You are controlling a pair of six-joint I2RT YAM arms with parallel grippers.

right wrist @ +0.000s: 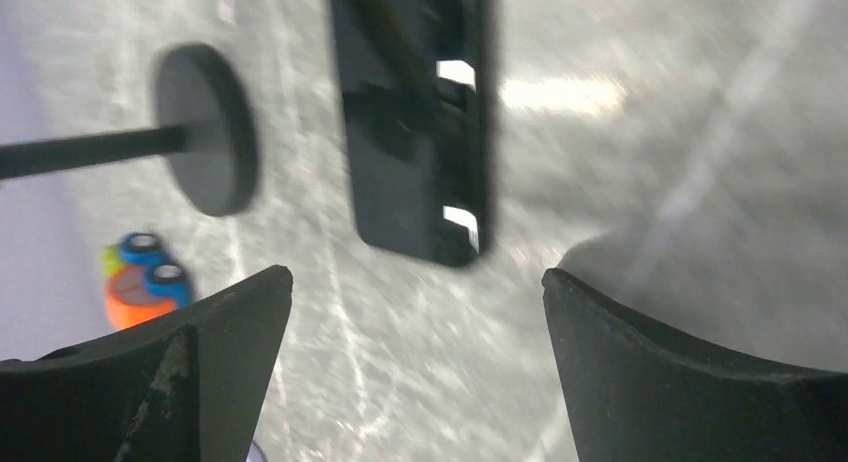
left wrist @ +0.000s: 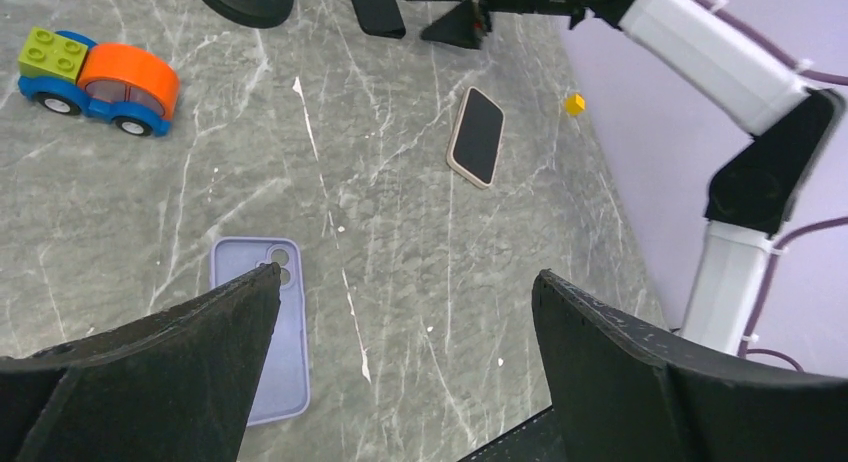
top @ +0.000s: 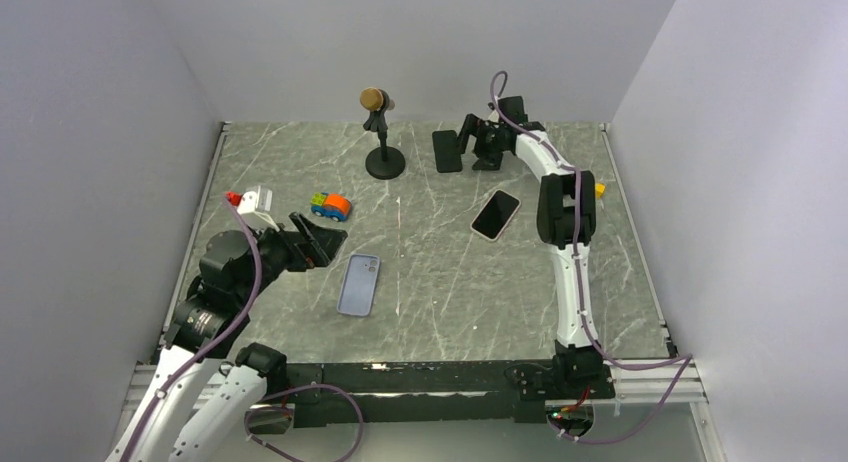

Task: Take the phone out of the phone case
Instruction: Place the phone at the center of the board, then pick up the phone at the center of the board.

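The phone is lying apart from the lilac phone case; left fingers and right fingers are hanging spread, empty.

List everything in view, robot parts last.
phone: 1, black screen with pale rim, right of centre, out of the case
case: 1, lavender, near side left of centre, apart from the phone
toy car: 1, orange, blue and green, left of centre
stand: 1, black with a brown ball top, far centre
slab: 1, black, far side, right of the stand
cube: 1, yellow, right edge, beside the right arm
table: 1, grey marble, under everything
left gripper: 1, black, open, near left, above the case's end
right gripper: 1, black, open, far side, by the slab
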